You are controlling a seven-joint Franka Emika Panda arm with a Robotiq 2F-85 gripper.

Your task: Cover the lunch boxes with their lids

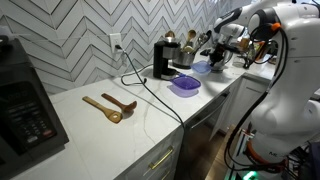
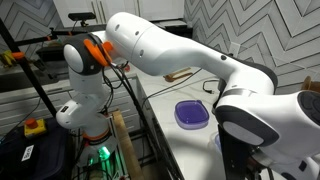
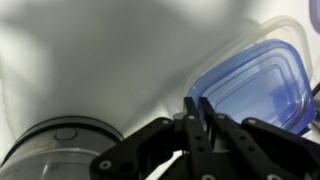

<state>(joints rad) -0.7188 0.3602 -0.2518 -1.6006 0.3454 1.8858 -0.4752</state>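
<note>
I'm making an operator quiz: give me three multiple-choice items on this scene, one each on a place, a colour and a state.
1. The wooden spoons lie: A on the counter; B in a drawer; C on the floor.
2. The lid beside the fingers in the wrist view is: A red; B blue; C green.
3. The fingers are: A wide open; B around a spoon; C closed on the lid.
Key: 1 A, they rest on the white top; 2 B, its blue surface shows; 3 C, the tips grip its edge.
</note>
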